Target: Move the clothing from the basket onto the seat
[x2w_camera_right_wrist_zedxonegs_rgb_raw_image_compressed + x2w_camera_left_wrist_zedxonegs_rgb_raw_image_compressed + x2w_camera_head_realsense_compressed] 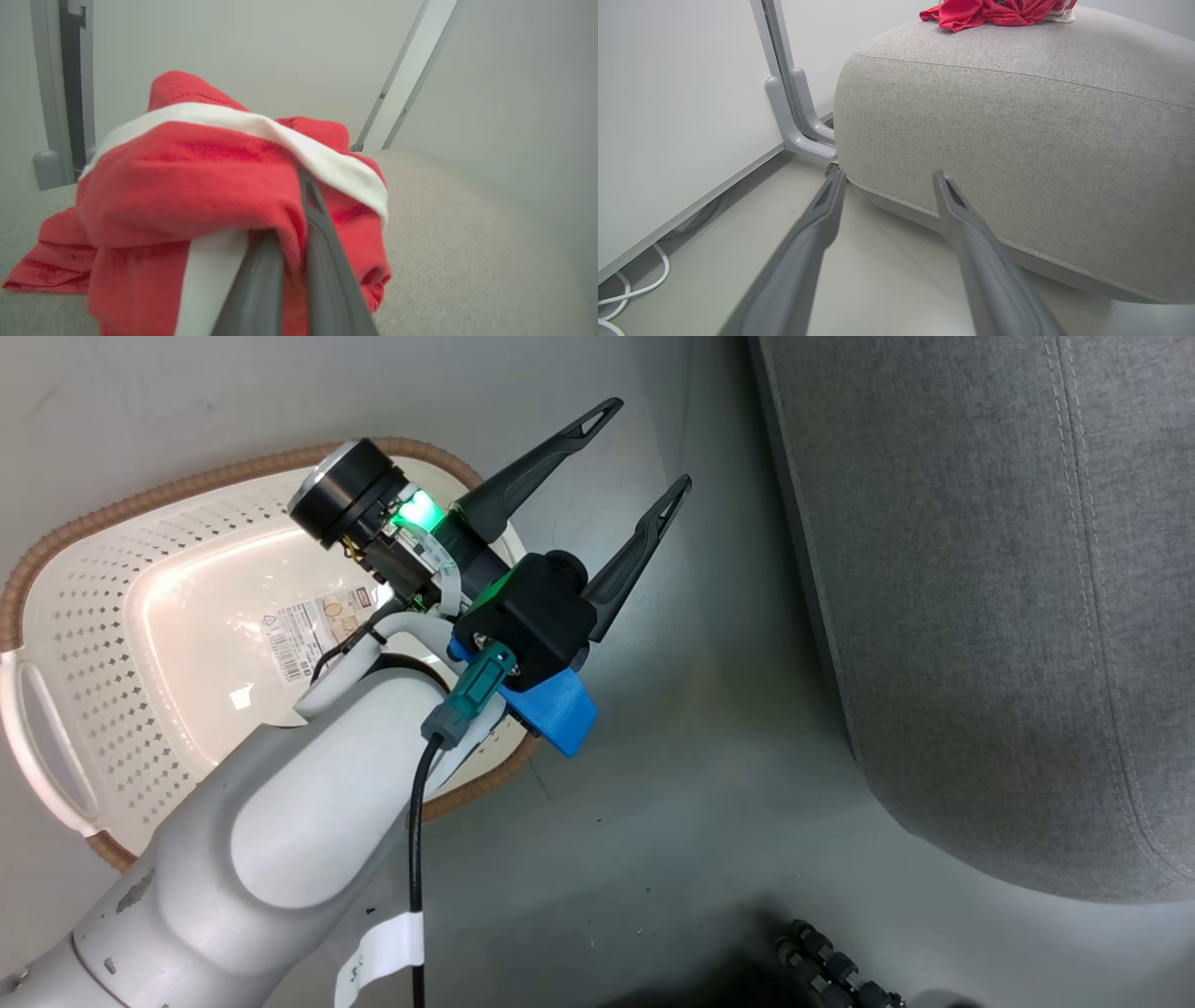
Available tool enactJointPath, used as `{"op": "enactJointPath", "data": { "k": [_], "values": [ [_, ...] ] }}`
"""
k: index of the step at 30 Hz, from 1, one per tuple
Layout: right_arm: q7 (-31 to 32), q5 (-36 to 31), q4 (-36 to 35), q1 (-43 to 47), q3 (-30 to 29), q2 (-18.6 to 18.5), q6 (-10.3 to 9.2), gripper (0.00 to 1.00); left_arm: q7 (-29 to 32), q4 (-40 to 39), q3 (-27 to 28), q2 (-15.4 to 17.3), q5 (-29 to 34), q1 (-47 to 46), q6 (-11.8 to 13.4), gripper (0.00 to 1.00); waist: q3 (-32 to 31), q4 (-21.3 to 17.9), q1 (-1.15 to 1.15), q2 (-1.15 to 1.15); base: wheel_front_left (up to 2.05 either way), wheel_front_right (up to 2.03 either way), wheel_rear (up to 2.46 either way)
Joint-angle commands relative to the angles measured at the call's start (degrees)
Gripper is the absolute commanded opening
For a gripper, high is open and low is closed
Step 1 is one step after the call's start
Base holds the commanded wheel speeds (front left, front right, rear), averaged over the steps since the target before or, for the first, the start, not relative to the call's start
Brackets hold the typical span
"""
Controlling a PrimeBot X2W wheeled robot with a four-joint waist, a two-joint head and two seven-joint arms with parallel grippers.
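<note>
In the basket, one label; left gripper wide, right gripper pinching clothing on the seat.

Grey floor carries basket, seat; red clothing atop seat
</note>
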Motion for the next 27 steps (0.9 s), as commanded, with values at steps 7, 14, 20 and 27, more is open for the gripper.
{"op": "enactJointPath", "data": {
  "k": [7,14,20,27],
  "values": [
    [-0.21,0.09,3.48,0.91,0.69,-0.10,0.01,0.18,0.64,-0.90,-0.11,0.61,-0.47,-0.37,0.44,1.00,-0.05,0.00,0.00,0.00,0.00,0.00,0.00],
    [-0.21,0.98,1.11,4.56,2.33,-0.52,0.01,1.00,-0.66,0.16,-0.45,0.05,-0.89,0.12,0.67,1.00,-2.08,-0.10,0.00,0.00,0.00,0.00,0.00],
    [-0.21,1.05,-3.62,11.65,5.41,0.83,0.01,1.00,-2.94,2.28,-0.93,-1.51,-1.98,1.26,1.02,1.00,-6.03,0.21,0.00,0.00,0.00,0.00,0.00],
    [-0.21,2.85,-7.39,17.65,10.71,0.35,0.01,1.00,-6.66,6.05,0.44,-3.40,-4.35,3.25,2.47,1.00,-12.39,1.20,0.00,0.00,0.00,0.00,0.00]
  ]
}}
